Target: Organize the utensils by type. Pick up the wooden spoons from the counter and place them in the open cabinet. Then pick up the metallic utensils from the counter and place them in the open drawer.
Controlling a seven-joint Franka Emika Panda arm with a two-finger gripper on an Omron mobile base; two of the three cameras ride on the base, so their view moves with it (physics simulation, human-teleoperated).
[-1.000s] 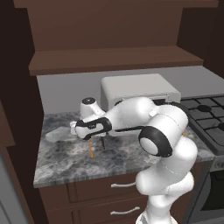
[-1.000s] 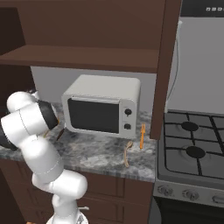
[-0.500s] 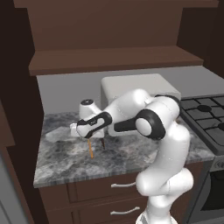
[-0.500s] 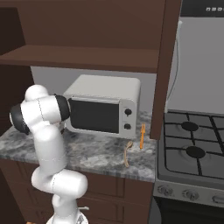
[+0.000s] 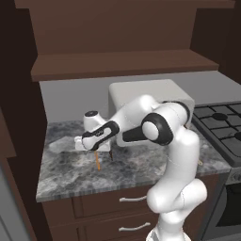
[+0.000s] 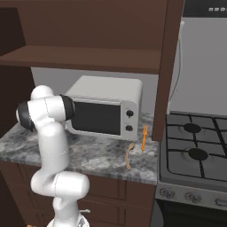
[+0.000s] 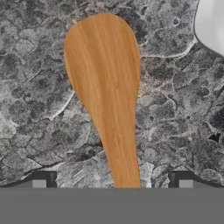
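Robot gripper (image 7: 112, 183), jaws wide open and empty, poised over an orange-tan wooden spoon (image 7: 107, 87) near the counter's (image 5: 70, 174) left edge

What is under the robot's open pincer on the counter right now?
An orange-tan wooden spoon lies flat on the grey counter, between the pincer tips. The end of its handle is cut off at the picture's bottom.

**Three cameras over one kitchen corner**

Both base views look forward and down from behind the arm, left and right, sharing the grey marbled stone counter (image 5: 70, 176) and boxy white microwave (image 6: 106, 106). The hand view hangs close over that counter.
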